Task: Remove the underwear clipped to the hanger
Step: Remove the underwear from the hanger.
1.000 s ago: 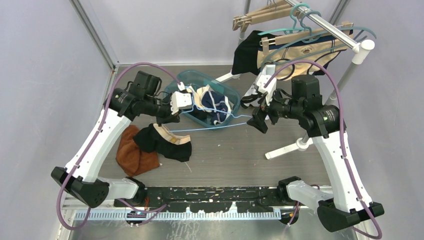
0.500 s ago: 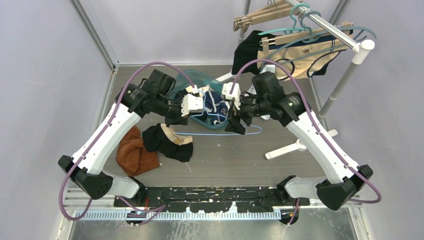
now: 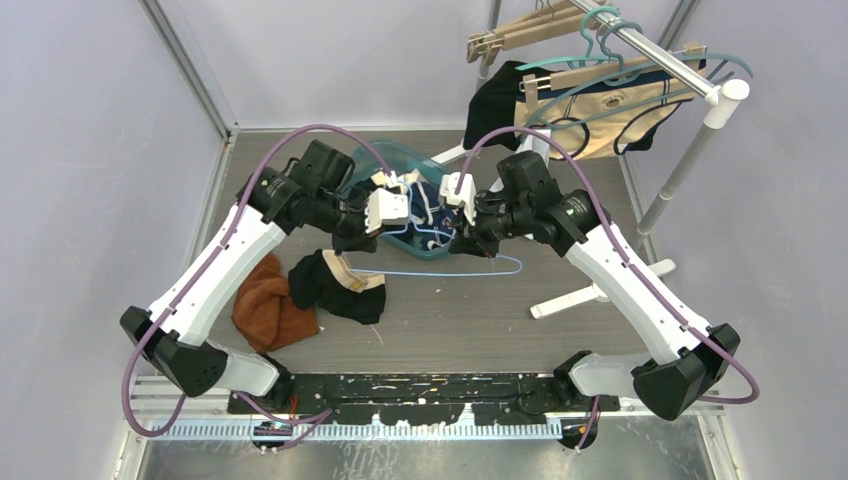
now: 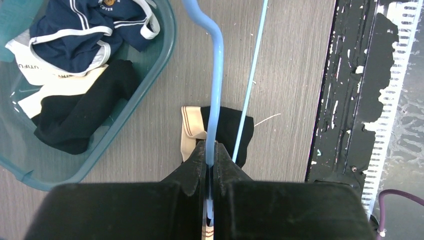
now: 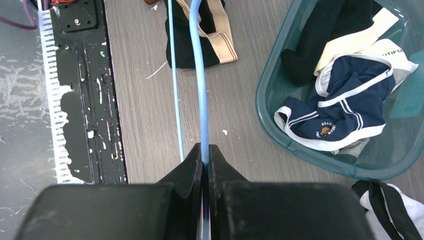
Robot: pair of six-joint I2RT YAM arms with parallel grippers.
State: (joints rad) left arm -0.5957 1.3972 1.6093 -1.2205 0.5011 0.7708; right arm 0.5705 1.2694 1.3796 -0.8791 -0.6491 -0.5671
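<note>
Clamped tight on the blue hanger (image 3: 440, 272) at both ends: left gripper (image 4: 210, 150) at 9 o'clock, right gripper (image 5: 204, 150) at 3. Black underwear still hangs at its left end; navy underwear (image 3: 432, 212) at 12, in the bin (image 4: 165, 60).

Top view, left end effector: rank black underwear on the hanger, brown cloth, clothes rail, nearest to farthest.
From the left end effector, shut on the blue hanger:
1. Black underwear, just beneath it.
2. Brown cloth, farther left, nearer the bases.
3. Clothes rail, far back right.
</note>
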